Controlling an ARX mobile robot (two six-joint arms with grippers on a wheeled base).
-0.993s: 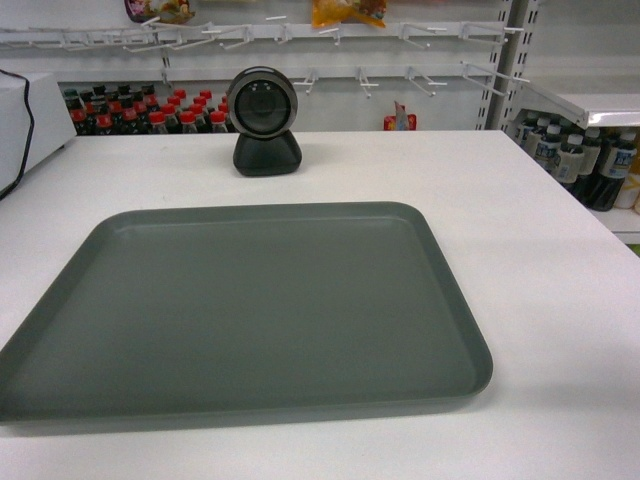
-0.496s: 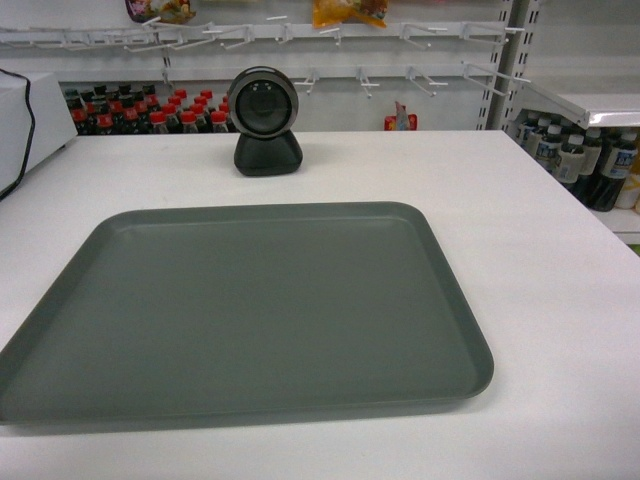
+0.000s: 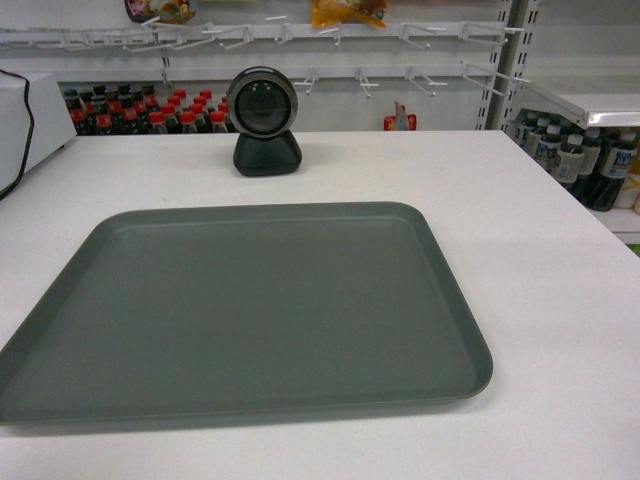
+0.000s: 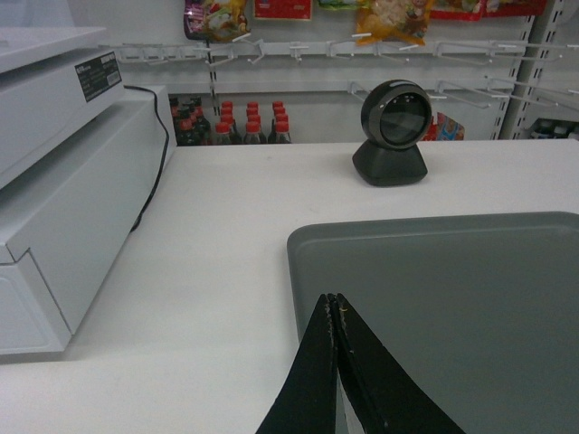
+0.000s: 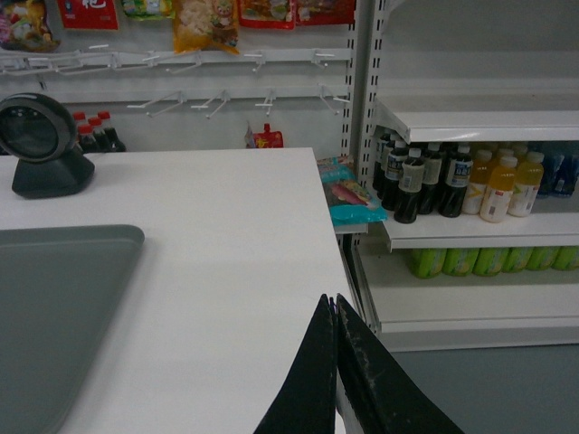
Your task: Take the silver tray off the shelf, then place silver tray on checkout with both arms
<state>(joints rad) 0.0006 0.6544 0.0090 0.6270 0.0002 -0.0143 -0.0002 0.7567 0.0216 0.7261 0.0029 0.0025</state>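
Silver tray (image 3: 250,310) flat on checkout (image 3: 540,260); left gripper (image 4: 334,306) and right gripper (image 5: 333,307) pressed together, holding nothing. Best kept retracted clear of rim.

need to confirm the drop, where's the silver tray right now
In the head view the silver tray lies flat on the white table, left of centre and near the front edge, in front of the round black scanner.

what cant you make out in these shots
- Tray: its near left corner is cut off by the head view's edge.
- Left tool and right tool: absent from the head view; only closed tips show in the wrist views.
- Bottles: labels too small to read.
- White machine: cut off at the left.
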